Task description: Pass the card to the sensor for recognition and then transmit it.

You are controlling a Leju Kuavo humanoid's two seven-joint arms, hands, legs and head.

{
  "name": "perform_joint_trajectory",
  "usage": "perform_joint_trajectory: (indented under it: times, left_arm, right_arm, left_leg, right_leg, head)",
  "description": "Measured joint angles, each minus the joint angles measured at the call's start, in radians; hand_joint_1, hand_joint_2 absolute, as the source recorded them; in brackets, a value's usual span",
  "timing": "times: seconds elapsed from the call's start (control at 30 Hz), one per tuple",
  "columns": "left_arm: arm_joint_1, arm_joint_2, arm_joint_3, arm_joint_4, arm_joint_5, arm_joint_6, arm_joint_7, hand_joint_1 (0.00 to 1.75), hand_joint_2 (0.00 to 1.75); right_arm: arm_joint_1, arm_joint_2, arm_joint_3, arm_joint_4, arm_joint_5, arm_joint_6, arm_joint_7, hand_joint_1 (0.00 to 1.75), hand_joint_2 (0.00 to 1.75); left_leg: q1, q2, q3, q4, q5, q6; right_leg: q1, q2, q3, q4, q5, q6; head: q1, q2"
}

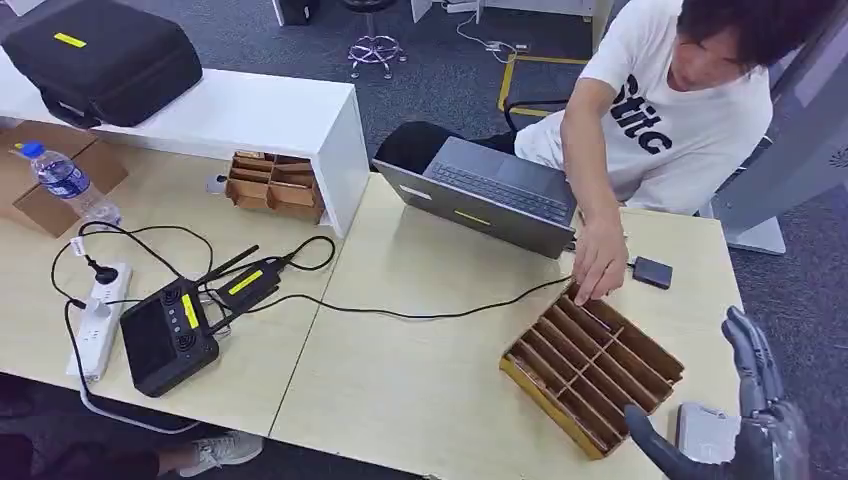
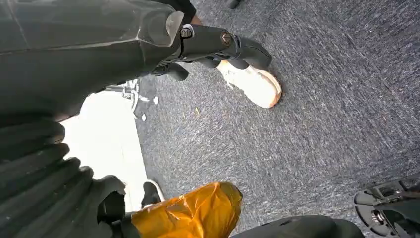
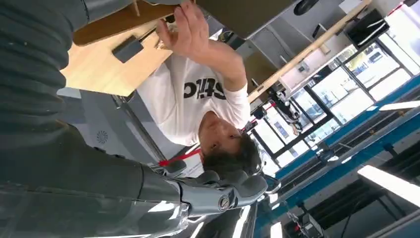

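While a person's hand [image 1: 600,262] touches the slotted tray [image 1: 592,366], right hand [image 1: 745,415] released (left unclear), wooden table [image 1: 420,380], grey carpet [image 1: 440,70].

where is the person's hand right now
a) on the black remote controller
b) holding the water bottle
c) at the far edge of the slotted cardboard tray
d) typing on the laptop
c: in the head view the person's hand reaches down past the laptop and its fingertips rest at the far edge of the slotted cardboard tray, away from the water bottle and the black remote controller.
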Motion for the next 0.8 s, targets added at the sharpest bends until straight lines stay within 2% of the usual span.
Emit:
perform_joint_trajectory:
  times: [0.67,0.7,0.8]
  left_arm:
    - [0.0,-0.001,0.013,0.0,0.0,0.0,0.0,0.0,1.75]
    - [0.0,-0.001,0.014,0.0,-0.001,0.0,0.0,0.0,1.75]
    - [-0.001,0.0,0.014,0.0,-0.02,-0.003,-0.004,0.0,1.75]
  right_arm:
    - [0.003,0.0,0.0,-0.003,0.0,0.0,0.0,0.0,1.75]
    - [0.003,0.0,0.0,-0.003,0.007,0.001,0.002,0.0,1.75]
    - [0.018,-0.001,0.031,0.011,0.145,0.006,0.058,0.0,1.75]
  left_leg:
    - [0.0,0.0,0.0,0.0,0.0,0.0]
    - [0.0,0.0,0.0,0.0,0.0,0.0]
    - [0.0,0.0,0.0,0.0,0.0,0.0]
  right_leg:
    - [0.0,0.0,0.0,0.0,0.0,0.0]
    - [0.0,0.0,0.0,0.0,0.0,0.0]
    - [0.0,0.0,0.0,0.0,0.0,0.0]
  head:
    - [0.0,0.0]
    - [0.0,0.0]
    - [0.0,0.0]
